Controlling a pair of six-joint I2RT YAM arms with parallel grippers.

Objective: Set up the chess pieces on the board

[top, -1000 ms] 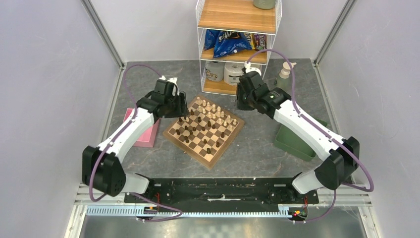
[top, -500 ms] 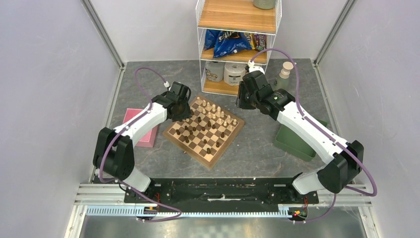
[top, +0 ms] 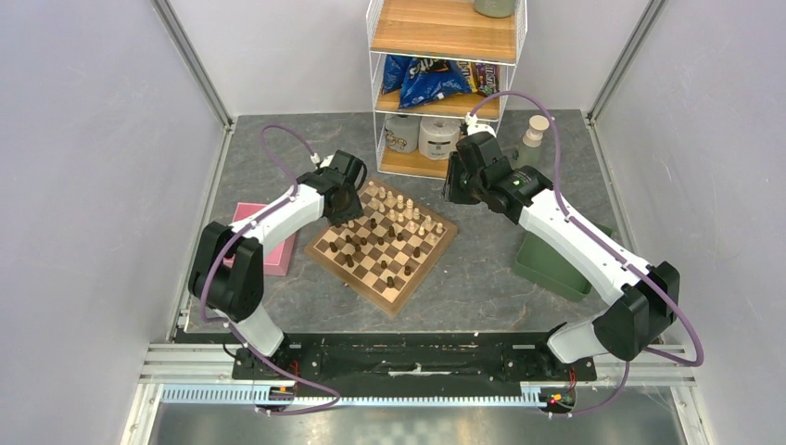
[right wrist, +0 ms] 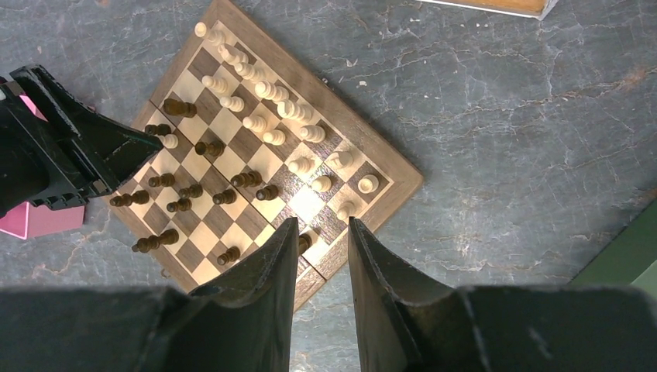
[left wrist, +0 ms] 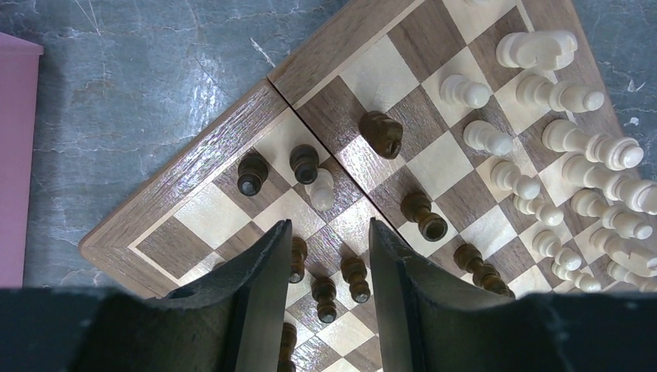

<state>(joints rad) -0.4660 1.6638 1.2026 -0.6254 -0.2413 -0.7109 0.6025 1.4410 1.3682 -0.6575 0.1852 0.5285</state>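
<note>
The board [top: 395,301] lies turned like a diamond in the middle of the table. Cream chess pieces [top: 408,211] crowd its far right side and dark chess pieces [top: 357,246] are scattered over the left and middle squares. My left gripper [top: 348,209] hovers over the board's left corner. In the left wrist view its gripper [left wrist: 329,226] is open, with dark pieces [left wrist: 356,277] on the squares below and a cream pawn [left wrist: 321,188] just ahead. My right gripper [right wrist: 320,225] is open above the board's right edge [right wrist: 387,155], holding nothing.
A pink block [top: 269,243] lies left of the board and a green tray [top: 556,260] right of it. A wire shelf rack [top: 445,83] with snack bags and rolls stands behind the board, a pump bottle [top: 533,139] beside it.
My left arm has moved down lower over the board's left corner, and its jaws have narrowed. The right arm has barely shifted.
</note>
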